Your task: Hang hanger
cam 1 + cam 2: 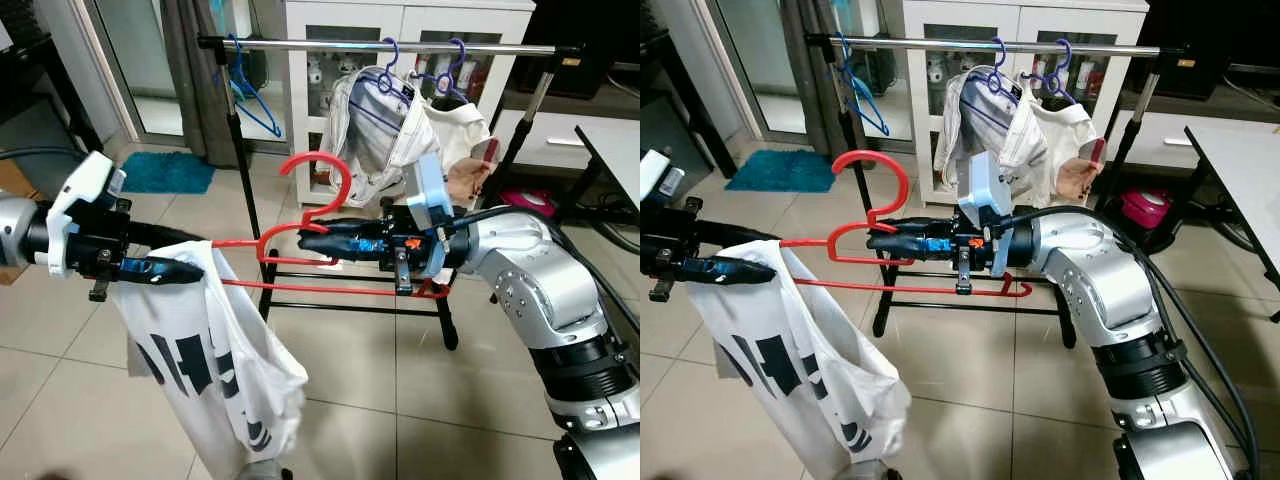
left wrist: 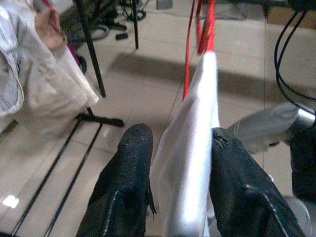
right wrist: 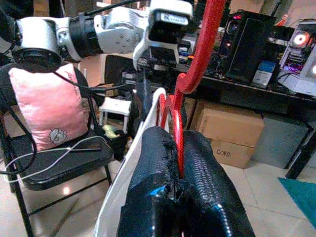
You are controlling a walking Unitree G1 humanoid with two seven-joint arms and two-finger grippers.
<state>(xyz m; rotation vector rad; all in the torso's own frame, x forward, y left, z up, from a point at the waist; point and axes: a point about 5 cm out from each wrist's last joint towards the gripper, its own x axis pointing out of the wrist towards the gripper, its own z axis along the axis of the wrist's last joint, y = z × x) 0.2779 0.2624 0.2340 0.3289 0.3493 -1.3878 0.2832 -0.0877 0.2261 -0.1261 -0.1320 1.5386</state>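
Note:
A red plastic hanger [image 1: 318,215] is held level in front of the clothes rack, its hook curling upward. My right gripper [image 1: 312,240] is shut on the hanger's neck just below the hook [image 3: 200,49]. A white T-shirt with black print [image 1: 205,350] droops from the hanger's left end. My left gripper [image 1: 190,268] is open around that shirt at the shoulder, the cloth [image 2: 190,163] loose between both fingers. The chrome rack bar [image 1: 400,46] runs across the top behind the hanger.
On the rack bar hang an empty blue hanger [image 1: 245,90] at the left and white garments [image 1: 400,130] on blue hangers at the right. Black rack legs [image 1: 445,320] stand on the tiled floor. A white table corner [image 1: 615,150] juts in at the right.

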